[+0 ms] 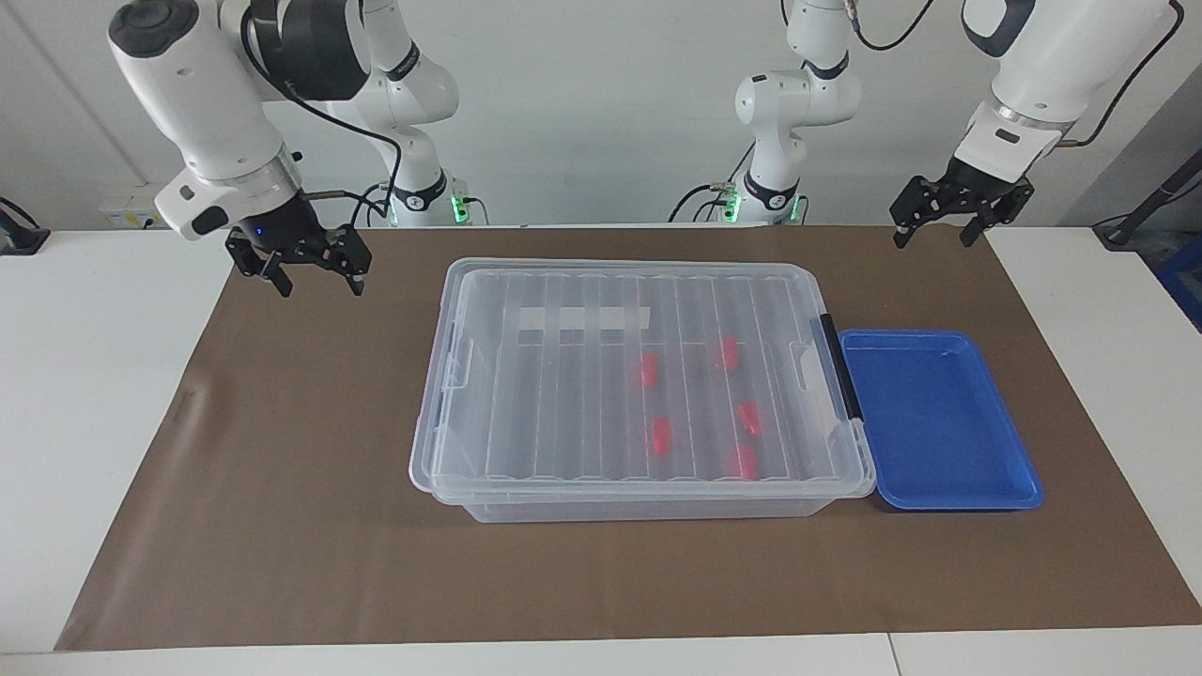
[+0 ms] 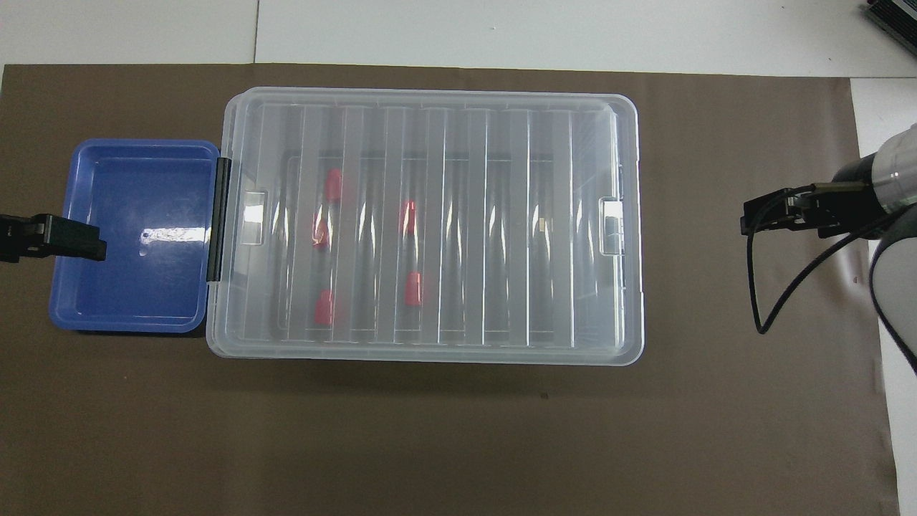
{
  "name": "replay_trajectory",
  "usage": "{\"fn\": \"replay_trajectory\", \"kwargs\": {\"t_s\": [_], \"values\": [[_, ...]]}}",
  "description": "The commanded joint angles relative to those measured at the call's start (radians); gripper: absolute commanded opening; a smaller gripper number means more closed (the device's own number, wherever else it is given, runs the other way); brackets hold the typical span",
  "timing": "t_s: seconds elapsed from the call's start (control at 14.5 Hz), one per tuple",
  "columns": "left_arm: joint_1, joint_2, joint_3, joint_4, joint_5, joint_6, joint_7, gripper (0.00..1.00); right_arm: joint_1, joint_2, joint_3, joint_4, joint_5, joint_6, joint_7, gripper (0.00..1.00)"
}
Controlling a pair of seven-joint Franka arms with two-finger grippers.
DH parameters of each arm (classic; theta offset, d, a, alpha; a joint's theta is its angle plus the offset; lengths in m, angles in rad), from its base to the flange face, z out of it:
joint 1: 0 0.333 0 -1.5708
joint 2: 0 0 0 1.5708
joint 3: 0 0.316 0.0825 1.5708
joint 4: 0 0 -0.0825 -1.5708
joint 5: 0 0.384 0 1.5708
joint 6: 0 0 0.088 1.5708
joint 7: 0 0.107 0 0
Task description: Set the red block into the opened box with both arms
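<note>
Lid [image 1: 648, 361] covers the box [image 1: 639, 502] with five red blocks [image 1: 661, 435] inside. Note both grippers, right [image 1: 315, 274] and left [image 1: 939, 228], raised over the mat, fingers spread, empty.

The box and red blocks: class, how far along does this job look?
Done: five red blocks lie inside the box, and its lid is on. The blue tray holds nothing. In hand: nothing; the right gripper and left gripper hang open, away from the box. Left: apparently nothing.
</note>
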Motion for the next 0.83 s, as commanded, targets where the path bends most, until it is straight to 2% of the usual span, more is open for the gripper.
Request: {"fn": "replay_trajectory", "kwargs": {"t_s": [0.0,0.41,0.69,0.76], "values": [[-0.011,-0.01,0.011,-0.003,-0.012,0.008,0.005,1.0,-0.023,-0.027,-0.007,0.024,-0.017,-0.089,0.008,1.0],[-0.011,-0.01,0.01,-0.003,-0.012,0.008,0.005,1.0,-0.076,-0.035,-0.012,0.05,-0.013,-0.128,-0.113,1.0],[-0.012,-0.01,0.01,-0.002,-0.012,0.008,0.003,1.0,-0.07,-0.037,-0.009,0.045,-0.022,-0.115,-0.127,1.0],[-0.012,-0.01,0.01,-0.002,-0.012,0.008,0.002,1.0,-0.063,-0.038,-0.003,0.038,-0.057,-0.102,-0.127,1.0]]}}
